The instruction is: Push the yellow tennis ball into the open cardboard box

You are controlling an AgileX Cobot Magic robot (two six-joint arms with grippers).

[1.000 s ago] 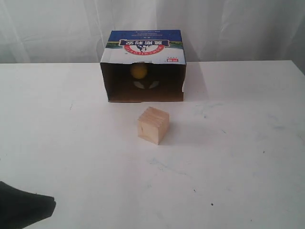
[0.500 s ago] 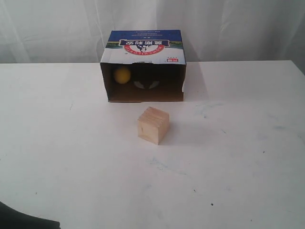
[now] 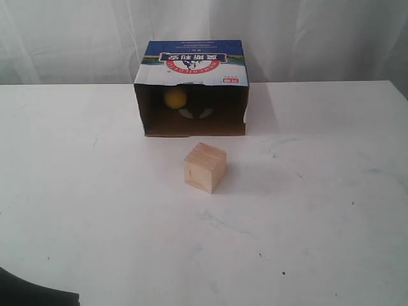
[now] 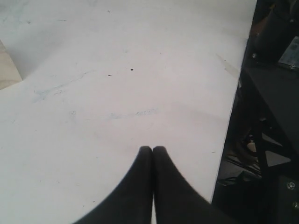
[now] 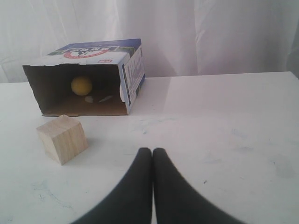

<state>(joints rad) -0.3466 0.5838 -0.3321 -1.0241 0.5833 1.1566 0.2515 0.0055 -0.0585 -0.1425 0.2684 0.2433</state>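
The yellow tennis ball (image 3: 174, 98) lies inside the open cardboard box (image 3: 191, 58), left of the middle of its dark interior; the right wrist view shows the ball (image 5: 81, 85) deep in the box (image 5: 132, 70) too. My left gripper (image 4: 152, 149) is shut with nothing held, over bare table near the table's edge; only a dark part of that arm (image 3: 32, 294) shows at the exterior view's lower left corner. Well back from the box, my right gripper (image 5: 152, 150) is shut and empty; the exterior view does not show it.
A pale wooden cube (image 3: 205, 167) stands on the white table (image 3: 306, 210) just in front of the box mouth, also in the right wrist view as the cube (image 5: 62, 138). A white curtain hangs behind. Dark equipment (image 4: 273, 116) lies beyond the table edge.
The ball rolled inside the box: from the middle to the left wall, then back toward the middle. The left arm drew down out of the lower left corner.
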